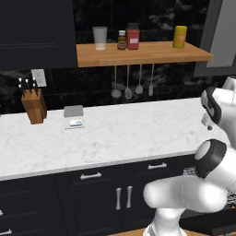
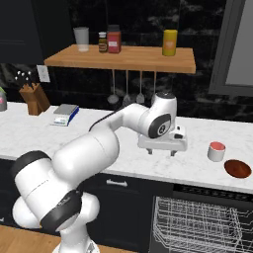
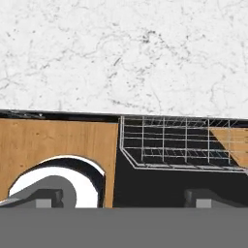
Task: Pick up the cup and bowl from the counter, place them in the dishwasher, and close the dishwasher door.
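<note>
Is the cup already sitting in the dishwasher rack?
No, the cup stands on the counter beside the bowl, above the empty dishwasher rack.

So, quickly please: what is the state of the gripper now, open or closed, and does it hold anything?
Gripper: open, jaws wide apart, holding nothing; it hangs above the white marble counter, left of the small white cup with pink-red inside.
</note>
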